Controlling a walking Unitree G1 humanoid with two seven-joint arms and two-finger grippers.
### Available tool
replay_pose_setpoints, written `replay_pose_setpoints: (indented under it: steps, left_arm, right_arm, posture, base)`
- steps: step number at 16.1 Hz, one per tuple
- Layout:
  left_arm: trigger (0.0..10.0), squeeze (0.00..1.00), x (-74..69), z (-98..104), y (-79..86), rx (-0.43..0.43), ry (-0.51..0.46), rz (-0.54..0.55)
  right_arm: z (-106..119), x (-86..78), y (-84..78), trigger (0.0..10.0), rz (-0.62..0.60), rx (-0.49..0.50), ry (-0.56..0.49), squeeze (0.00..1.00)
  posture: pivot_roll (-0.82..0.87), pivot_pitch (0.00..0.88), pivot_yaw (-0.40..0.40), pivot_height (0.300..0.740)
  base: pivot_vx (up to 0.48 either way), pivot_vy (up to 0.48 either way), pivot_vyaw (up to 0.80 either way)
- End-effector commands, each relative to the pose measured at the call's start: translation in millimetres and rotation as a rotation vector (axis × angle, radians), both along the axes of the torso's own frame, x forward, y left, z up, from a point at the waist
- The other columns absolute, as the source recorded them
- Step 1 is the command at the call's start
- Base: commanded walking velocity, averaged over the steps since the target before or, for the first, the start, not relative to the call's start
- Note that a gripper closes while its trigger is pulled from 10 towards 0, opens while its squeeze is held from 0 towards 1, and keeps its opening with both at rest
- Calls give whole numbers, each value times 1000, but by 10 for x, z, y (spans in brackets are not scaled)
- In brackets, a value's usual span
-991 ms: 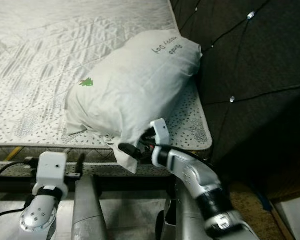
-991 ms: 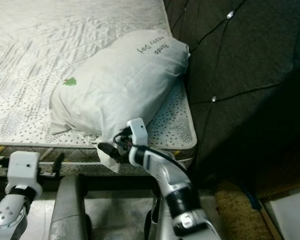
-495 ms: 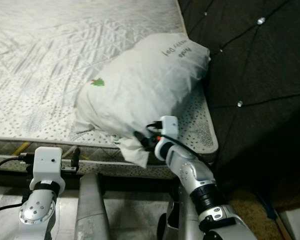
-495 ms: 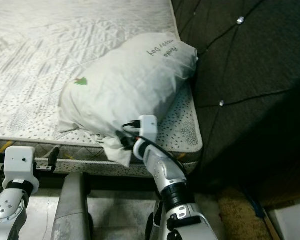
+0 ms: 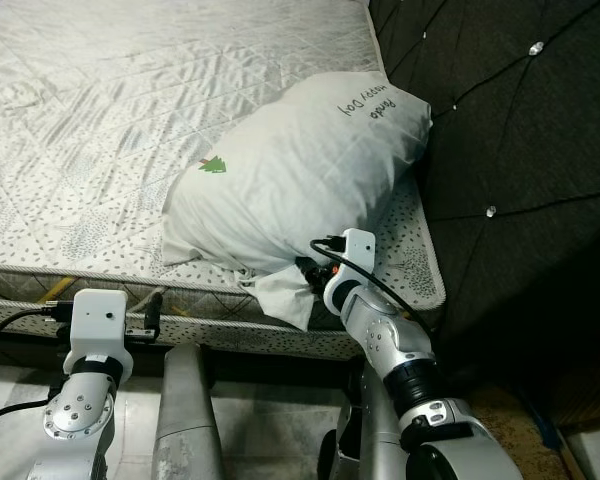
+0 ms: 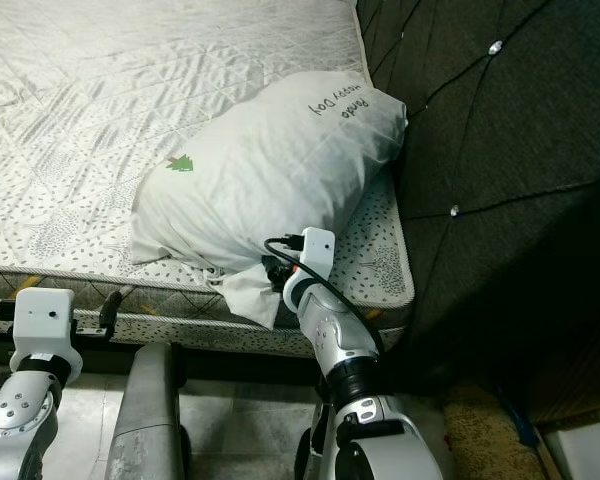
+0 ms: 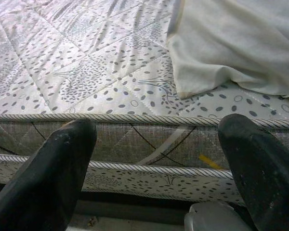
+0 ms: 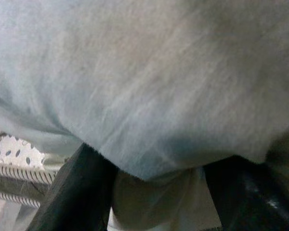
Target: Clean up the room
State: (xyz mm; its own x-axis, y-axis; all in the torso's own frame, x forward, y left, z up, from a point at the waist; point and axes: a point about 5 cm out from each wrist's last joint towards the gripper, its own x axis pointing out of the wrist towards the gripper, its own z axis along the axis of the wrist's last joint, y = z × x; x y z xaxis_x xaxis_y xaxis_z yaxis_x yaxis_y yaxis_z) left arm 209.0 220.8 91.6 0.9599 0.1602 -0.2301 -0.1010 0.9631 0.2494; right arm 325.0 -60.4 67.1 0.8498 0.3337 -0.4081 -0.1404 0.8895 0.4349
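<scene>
Nearest the camera, the left gripper [image 7: 154, 168] hangs low in front of the mattress [image 5: 130, 130] edge, its jaws apart and empty, with the piped side of the mattress facing it. Just right of it along the same edge, the right gripper [image 5: 305, 272] reaches up to the near corner of the pillow [image 5: 300, 170]; its jaws stand apart around the loose flap of the pillowcase, and whether they pinch the cloth cannot be told. The pillow lies on the mattress at its right end, slanting away from the edge, with a small green tree print and dark lettering on its case. Its far end leans against the dark tufted headboard [image 5: 520, 130] beyond the mattress.
</scene>
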Motion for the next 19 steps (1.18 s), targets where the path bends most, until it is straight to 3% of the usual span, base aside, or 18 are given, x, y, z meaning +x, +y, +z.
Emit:
replay_pose_setpoints:
  steps: [1, 9, 12, 15, 17, 19]
  left_arm:
    - [10000, 0, 20, 14, -4, 10, -3, -5]
    - [10000, 0, 71, 35, -45, -1, -19, 0]
    - [10000, 0, 98, 46, -37, -3, -23, 2]
    - [10000, 0, 123, 49, -43, -17, -26, 10]
    - [10000, 0, 125, 47, -49, -19, -27, 10]
    - [10000, 0, 125, 38, -62, -22, -26, 9]
  right_arm:
    - [215, 156, 1, 0, -70, 31, -69, 0]
    - [403, 413, -313, 0, -193, -55, -164, 0]
    - [552, 543, -547, 0, -279, -85, -208, 0]
    - [889, 725, -1078, 0, -439, -137, -286, 0]
    - [973, 740, -1322, 0, -505, -172, -305, 0]
    - [1043, 663, -1803, 0, -645, -270, -313, 0]
  posture:
    - [201, 66, -83, 537]
    - [196, 53, -85, 537]
    - [195, 50, -85, 537]
    - [190, 44, -88, 537]
    - [186, 43, -90, 537]
    - [186, 43, -90, 537]
  base:
    - [0, 0, 0]
    - [0, 0, 0]
    - [0, 0, 0]
    - [0, 0, 0]
    - [0, 0, 0]
    - [0, 0, 0]
